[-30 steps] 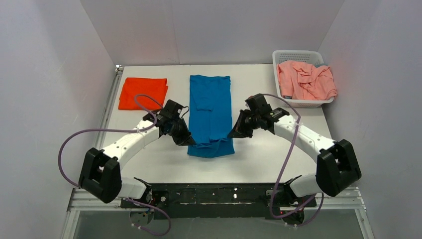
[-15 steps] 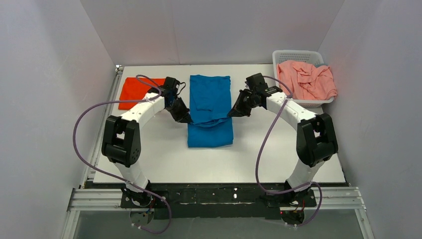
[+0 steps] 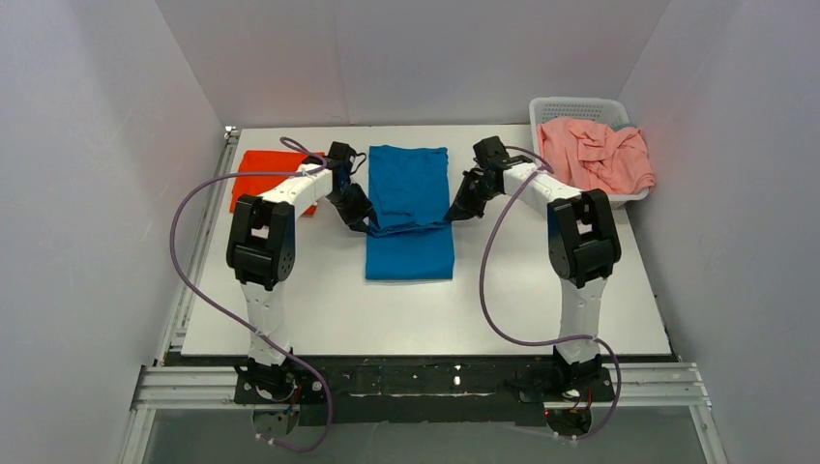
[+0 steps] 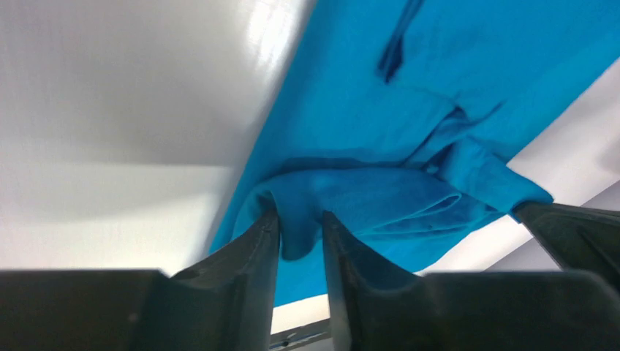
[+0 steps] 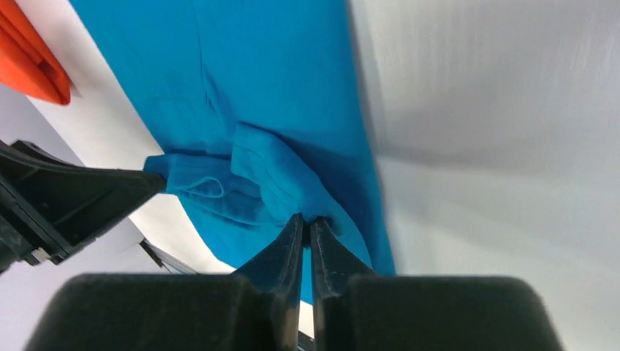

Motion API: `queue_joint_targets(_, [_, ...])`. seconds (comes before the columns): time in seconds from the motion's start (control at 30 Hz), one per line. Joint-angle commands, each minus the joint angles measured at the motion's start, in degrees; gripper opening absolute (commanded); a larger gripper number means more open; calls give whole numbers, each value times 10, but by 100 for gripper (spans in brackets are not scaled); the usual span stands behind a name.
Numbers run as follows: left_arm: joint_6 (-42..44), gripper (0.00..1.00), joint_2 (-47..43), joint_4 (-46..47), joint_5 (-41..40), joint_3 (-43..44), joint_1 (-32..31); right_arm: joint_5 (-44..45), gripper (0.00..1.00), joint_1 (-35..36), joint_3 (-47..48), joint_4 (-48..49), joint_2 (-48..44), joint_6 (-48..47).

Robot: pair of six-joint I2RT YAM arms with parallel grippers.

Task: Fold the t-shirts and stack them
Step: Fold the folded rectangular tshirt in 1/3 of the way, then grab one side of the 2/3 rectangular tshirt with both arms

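Your left gripper [image 3: 363,222] and right gripper [image 3: 453,215], jaws clamped on the near hem of the blue t-shirt [image 3: 411,253] at mid-worktop [image 3: 319,300], have carried that hem halfway toward the collar, so the fold is well under way

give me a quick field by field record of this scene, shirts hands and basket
blue t-shirt: laid lengthwise mid-table, with a raised fold of cloth across its middle
left hand: shut on the fold's left end
right hand: shut on the fold's right end
orange t-shirt: folded, lying on the table left of the blue one
basket: far right corner, holding crumpled pink garments
fold status: in progress, nothing stacked yet
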Motion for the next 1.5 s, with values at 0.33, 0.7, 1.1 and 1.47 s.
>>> queue_joint_targets(0.33, [53, 98, -61, -138, -47, 81, 20, 132, 80, -8, 143, -170, 7, -76])
queue_joint_targets(0.7, [28, 98, -273, -38, 12, -265, -9, 75, 86, 52, -167, -26, -201, -53])
queue_joint_targets(1.1, [-6, 78, -249, 70, 4, -366, -32, 116, 78, 94, -280, 74, -201, 13])
queue_joint_targets(1.47, [-23, 49, -196, 114, 14, -385, -33, 86, 55, 100, -326, 139, -176, 41])
